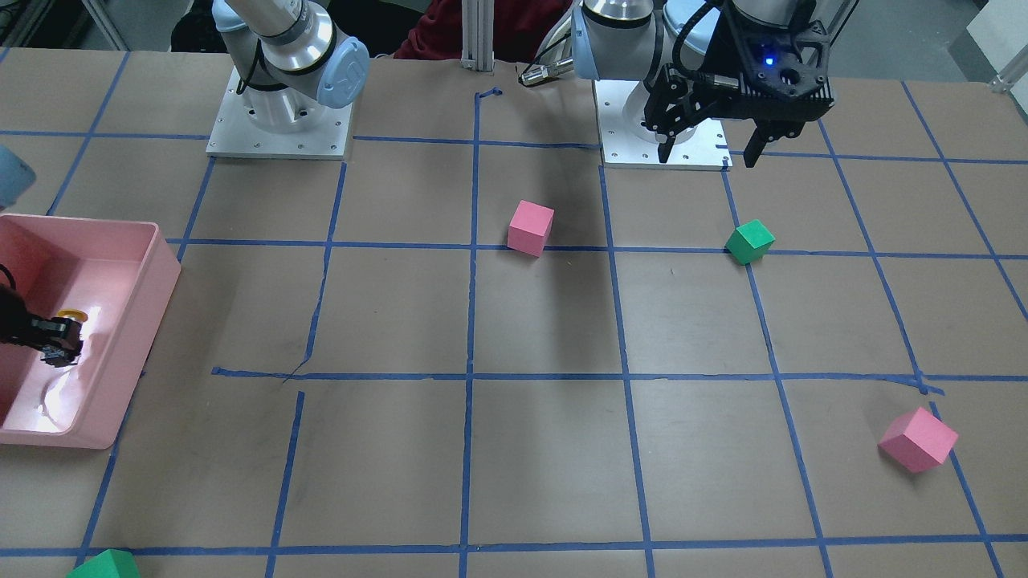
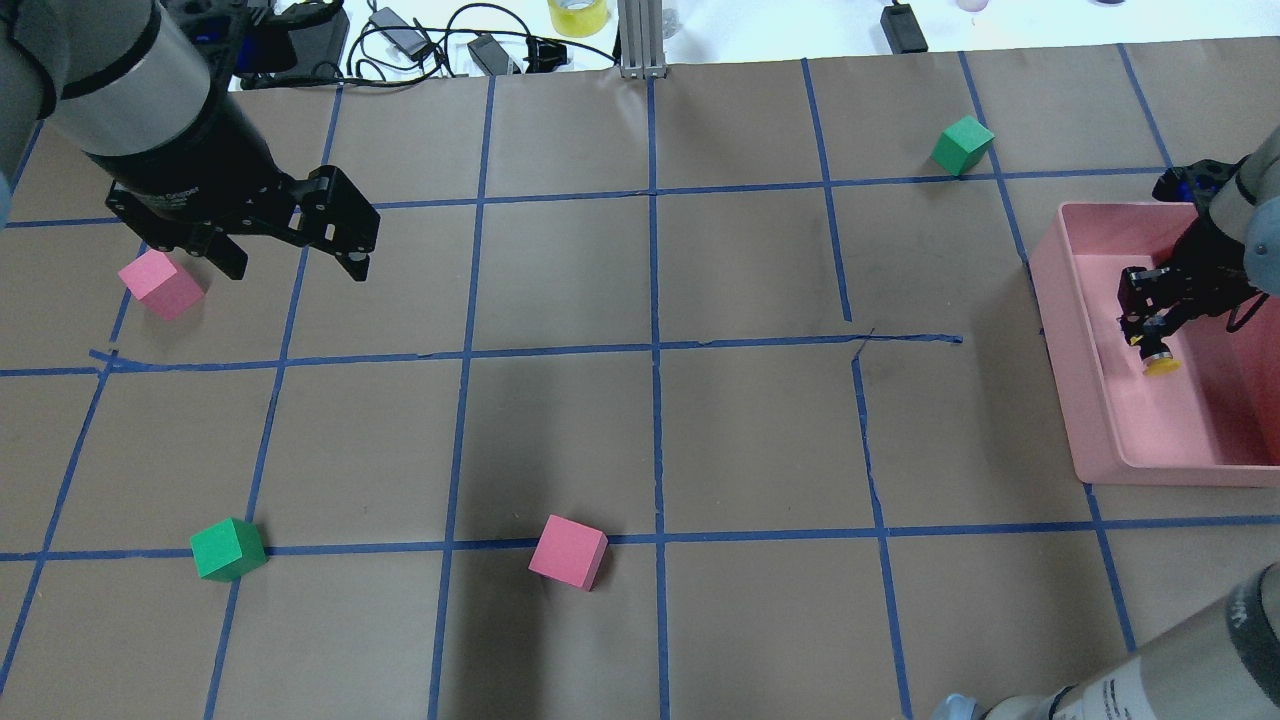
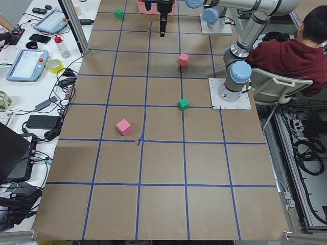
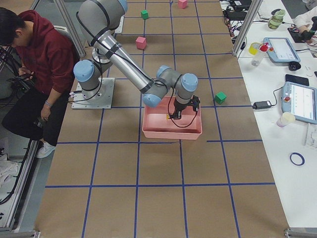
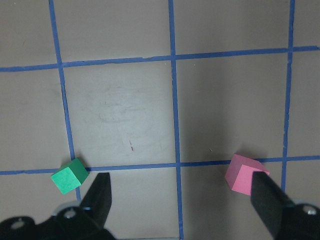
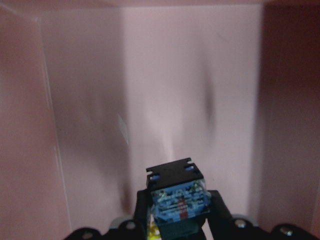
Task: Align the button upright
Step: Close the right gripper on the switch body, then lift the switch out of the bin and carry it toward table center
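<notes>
**Q:** Anyone standing behind the robot? What's on the table (image 2: 760, 430), left to right?

**A:** Yep, I'm right here. Far left there's the first pink cube (image 2: 160, 284). Just beside it the left gripper (image 2: 297, 268) hangs over the table with its jaws wide apart and nothing between them. Closer to the robot, the near green cube (image 2: 228, 549) sits on a blue tape line. The second pink cube (image 2: 568, 552) is further right, about mid-table, touching that same line. Way up on the far side is the far green cube (image 2: 962, 144), near the corner of the pink bin (image 2: 1075, 400).

**Q:** Ok, and where's the button?

**A:** It's inside the bin at the right end of the table. The right gripper (image 2: 1150, 330) reaches down into the bin and its jaws are clamped on the button (image 2: 1161, 365), gripping the blocky base. From above, the yellow cap pokes out past the fingers toward the robot's side. On the wrist cam the base sits snug between the two fingers, with the pink floor and walls behind it.

**Q:** Is it upright? Touching the floor?

**A:** Honestly, I can't tell either from where I'm standing.
</notes>
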Action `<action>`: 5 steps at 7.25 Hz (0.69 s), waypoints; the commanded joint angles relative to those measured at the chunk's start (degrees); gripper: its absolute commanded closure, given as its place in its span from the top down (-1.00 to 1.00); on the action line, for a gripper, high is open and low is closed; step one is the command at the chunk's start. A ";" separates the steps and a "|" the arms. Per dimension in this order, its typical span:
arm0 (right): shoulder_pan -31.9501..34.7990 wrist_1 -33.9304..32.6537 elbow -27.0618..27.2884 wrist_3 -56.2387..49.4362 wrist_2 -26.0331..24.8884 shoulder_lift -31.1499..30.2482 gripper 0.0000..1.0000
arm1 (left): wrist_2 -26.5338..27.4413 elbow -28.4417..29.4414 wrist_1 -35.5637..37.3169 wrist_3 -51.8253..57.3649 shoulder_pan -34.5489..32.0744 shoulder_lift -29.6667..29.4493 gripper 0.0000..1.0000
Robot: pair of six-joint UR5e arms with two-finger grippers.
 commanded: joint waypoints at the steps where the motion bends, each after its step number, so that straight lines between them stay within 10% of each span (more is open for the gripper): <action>1: 0.44 2.69 -2.87 -0.02 0.15 -3.02 -1.00 | 0.02 0.00 0.00 0.00 0.00 0.00 1.00; 5: 8.50 14.39 -12.81 1.28 0.24 -5.92 -1.00 | -0.07 0.00 0.00 0.00 0.00 0.00 1.00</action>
